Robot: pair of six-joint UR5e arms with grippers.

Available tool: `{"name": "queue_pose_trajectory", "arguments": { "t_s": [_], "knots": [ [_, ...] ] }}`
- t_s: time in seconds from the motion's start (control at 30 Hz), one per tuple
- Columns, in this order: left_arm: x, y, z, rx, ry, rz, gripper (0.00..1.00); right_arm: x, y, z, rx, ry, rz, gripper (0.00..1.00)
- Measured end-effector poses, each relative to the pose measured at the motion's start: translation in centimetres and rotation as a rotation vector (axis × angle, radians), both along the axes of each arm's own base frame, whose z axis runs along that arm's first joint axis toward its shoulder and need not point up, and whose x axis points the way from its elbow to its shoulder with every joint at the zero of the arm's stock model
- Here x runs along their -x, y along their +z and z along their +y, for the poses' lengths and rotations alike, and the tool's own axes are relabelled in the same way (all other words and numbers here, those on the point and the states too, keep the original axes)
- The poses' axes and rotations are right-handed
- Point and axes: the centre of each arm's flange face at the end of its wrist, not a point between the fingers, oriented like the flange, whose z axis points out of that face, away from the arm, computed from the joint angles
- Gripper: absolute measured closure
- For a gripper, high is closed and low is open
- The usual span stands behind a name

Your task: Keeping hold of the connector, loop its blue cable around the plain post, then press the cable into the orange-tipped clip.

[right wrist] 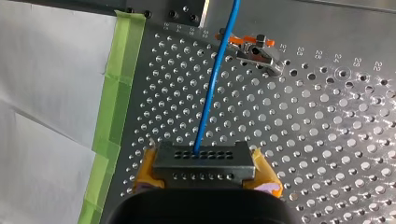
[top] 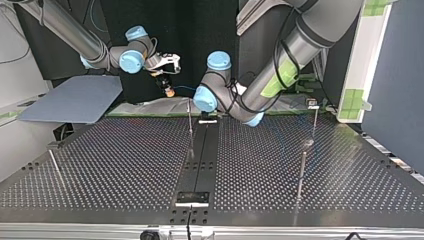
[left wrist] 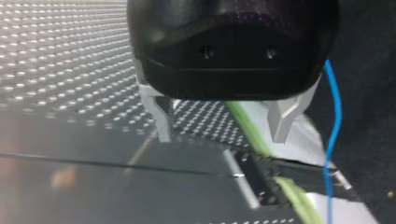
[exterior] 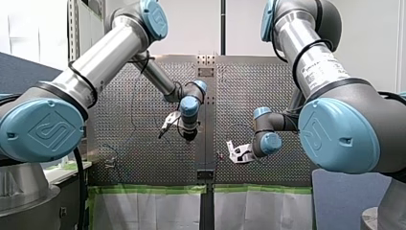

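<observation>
**Front view.** My left arm [exterior: 110,52] enters from the left edge and reaches to the middle of the frame. There my left pincer [exterior: 165,126] hangs over the perforated tabletop [exterior: 134,148]. My right arm [exterior: 316,62] comes in from the right edge. My right pincer [exterior: 235,152] sits lower, right of centre, well above the tabletop. A strip of green tape [exterior: 143,189] runs along the tabletop's near edge, across the lower part of the frame. I cannot tell either pincer's grip from here.

**Top view.** The sides are crossed. My right arm is at the upper left, with its pincer pointing down beyond the tabletop's far edge, left of the top centre. My left arm descends from the upper right, and its wrist is low at the far edge near the centre. Its pincer is hidden. A thin bare post [top: 190,125] stands upright at the centre of the frame, and a second post [top: 302,170] stands right of centre.

**Left wrist view.** The left pincer's two pale fingers [left wrist: 163,116] are spread wide with nothing between them. The blue cable [left wrist: 332,135] hangs beside one finger, outside the gap and apart from it. The green tape and the tabletop's edge lie under the pincer.

**Right wrist view.** The right pincer is pinching the connector [right wrist: 204,161], with its yellow pads [right wrist: 145,170] pressed against both of the connector's ends. The blue cable leaves the connector's face and runs straight ahead over the tabletop. It crosses over the orange end of the orange-tipped clip [right wrist: 252,46]. I cannot tell whether it touches the clip.
</observation>
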Motion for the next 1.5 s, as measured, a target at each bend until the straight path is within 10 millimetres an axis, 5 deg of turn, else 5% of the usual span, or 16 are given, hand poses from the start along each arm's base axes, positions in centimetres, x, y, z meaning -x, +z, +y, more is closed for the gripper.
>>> {"name": "queue_pose_trajectory", "arguments": {
  "t_s": [0.97,1.5],
  "knots": [
    [2.5,-1.2,0.8,0.000,-0.081,0.298,0.00,-1.5,0.3,0.2,0.090,0.077,-0.003,1.00],
    [1.8,-0.7,-1.7,0.086,-0.127,0.442,0.00,-1.8,0.1,0.9,0.072,0.092,0.017,1.00]
  ]
}}
